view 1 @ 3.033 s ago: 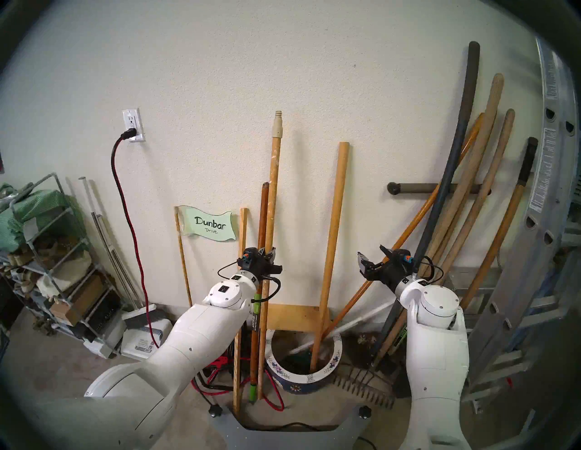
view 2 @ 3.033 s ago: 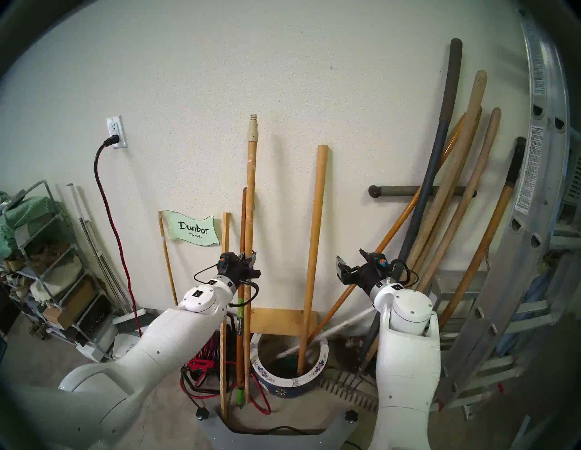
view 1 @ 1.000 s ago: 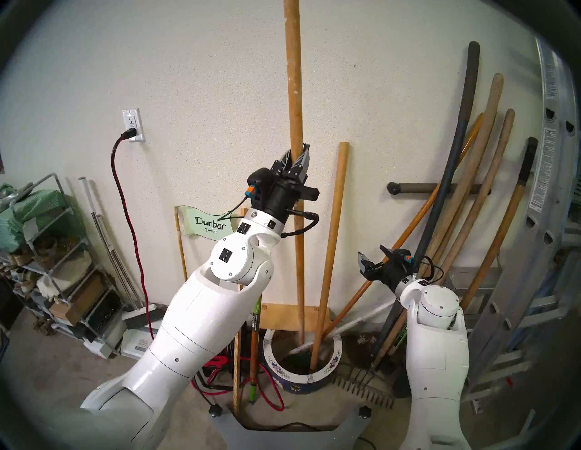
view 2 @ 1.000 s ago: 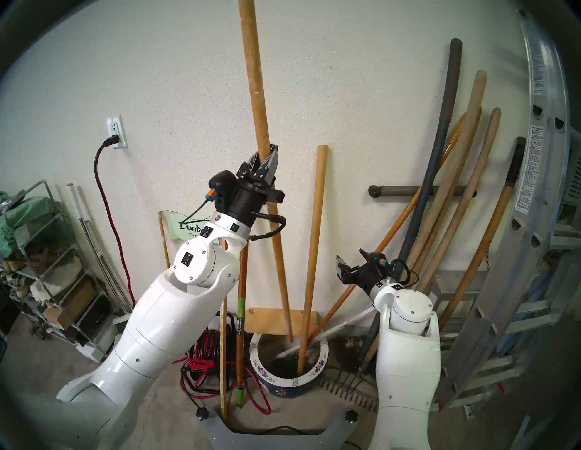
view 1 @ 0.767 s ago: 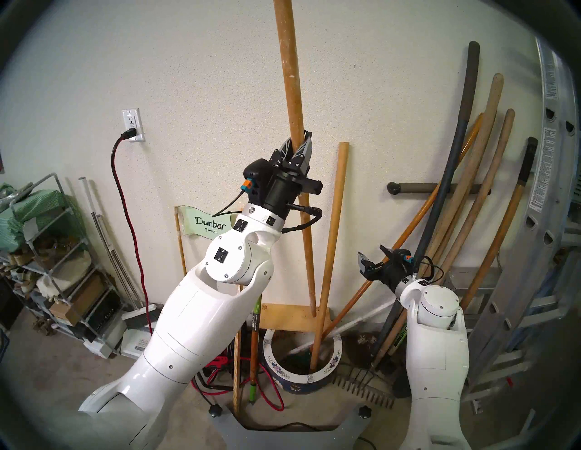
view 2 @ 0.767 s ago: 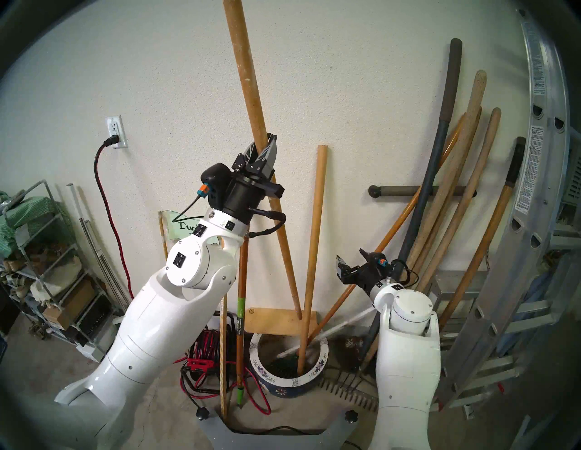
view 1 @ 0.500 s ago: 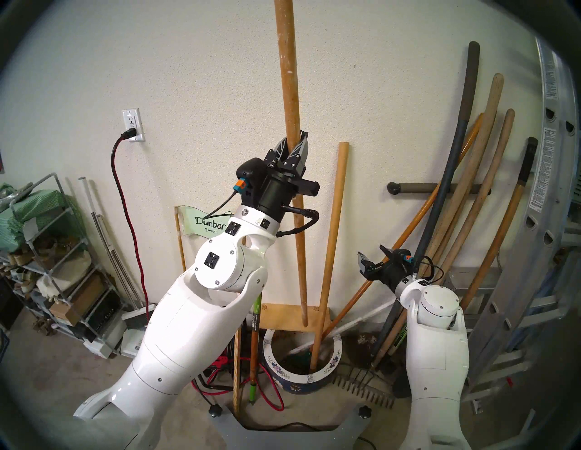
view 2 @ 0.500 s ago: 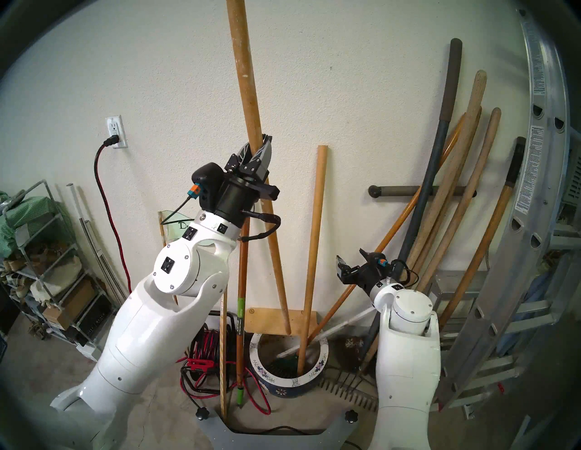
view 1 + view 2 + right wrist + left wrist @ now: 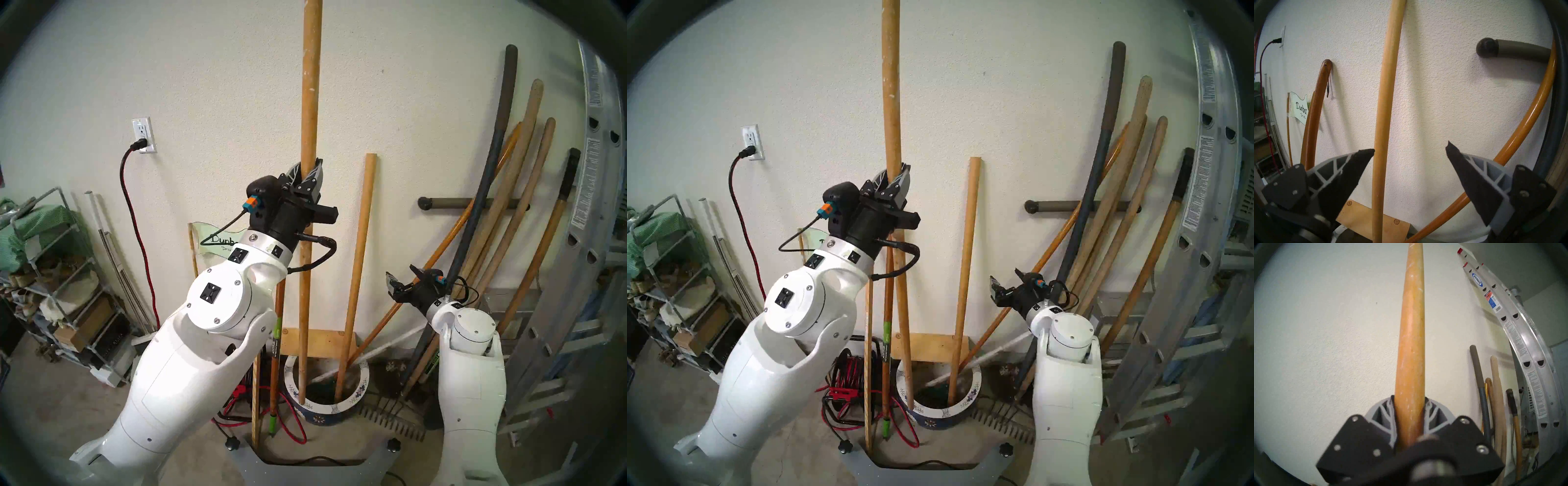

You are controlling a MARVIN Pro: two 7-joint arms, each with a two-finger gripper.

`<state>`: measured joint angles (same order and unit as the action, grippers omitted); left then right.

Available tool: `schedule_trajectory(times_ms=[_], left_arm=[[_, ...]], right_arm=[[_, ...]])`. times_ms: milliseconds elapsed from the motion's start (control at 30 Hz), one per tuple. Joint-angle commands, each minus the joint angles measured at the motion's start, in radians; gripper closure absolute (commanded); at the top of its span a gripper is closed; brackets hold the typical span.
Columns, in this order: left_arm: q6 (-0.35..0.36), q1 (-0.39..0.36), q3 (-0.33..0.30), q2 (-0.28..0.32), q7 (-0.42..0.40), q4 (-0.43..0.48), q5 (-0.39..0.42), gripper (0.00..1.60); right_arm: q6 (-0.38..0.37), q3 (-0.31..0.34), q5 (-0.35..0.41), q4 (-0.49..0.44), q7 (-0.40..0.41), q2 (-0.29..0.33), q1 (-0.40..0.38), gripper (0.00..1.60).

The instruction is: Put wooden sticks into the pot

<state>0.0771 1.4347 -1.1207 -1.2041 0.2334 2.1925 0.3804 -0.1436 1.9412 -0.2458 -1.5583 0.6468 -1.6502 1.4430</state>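
Note:
My left gripper (image 9: 307, 169) is shut on the paint-flecked pole (image 9: 310, 85) at mid-length and holds it nearly upright; its top runs out of view. Its lower end is over the blue pot with the white flowered rim (image 9: 339, 405), at the front left of the rim. The left wrist view shows the pads (image 9: 1392, 410) clamped on the pole (image 9: 1410, 344). The plain pale dowel (image 9: 356, 271) stands in the pot against the wall. The dark red-brown pole with the green label (image 9: 279, 305) stands on the floor left of the pot. My right gripper (image 9: 403, 275) is open and empty, near the dowel (image 9: 1384, 101).
A thin square slat (image 9: 255, 390) stands and coiled red cord (image 9: 295, 434) lies left of the pot. An orange handle (image 9: 390, 319) and a white pipe also rest in the pot. A bundle of tool handles (image 9: 509, 203), a ladder (image 9: 593, 203) and a rake (image 9: 390, 421) crowd the right; a wire shelf (image 9: 51, 271) stands left.
My left arm lifted the pole from the floor beside the pot and carried its lower end right, over the pot's rim. The pole now stands upright. The right arm has not moved.

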Motion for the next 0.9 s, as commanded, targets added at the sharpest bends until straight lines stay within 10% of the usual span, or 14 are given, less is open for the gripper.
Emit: schedule_trajectory(times_ms=[0,367,867], left_arm=[[0.115,0.081,-0.015,0.037,0.1,0.109,0.005,1.6],[0.359,0.042,-0.023,0.036,0.214,0.203,0.07,1.6],[0.41,-0.108,0.024,-0.023,0.177,0.078,0.094,1.6]], right_arm=[[0.002,-0.006,-0.005,-0.004,0.001,0.002,-0.001,0.0],[0.001,-0.006,-0.008,-0.005,0.001,0.001,-0.001,0.0],[0.002,-0.005,-0.01,-0.005,0.002,0.0,-0.001,0.0]])
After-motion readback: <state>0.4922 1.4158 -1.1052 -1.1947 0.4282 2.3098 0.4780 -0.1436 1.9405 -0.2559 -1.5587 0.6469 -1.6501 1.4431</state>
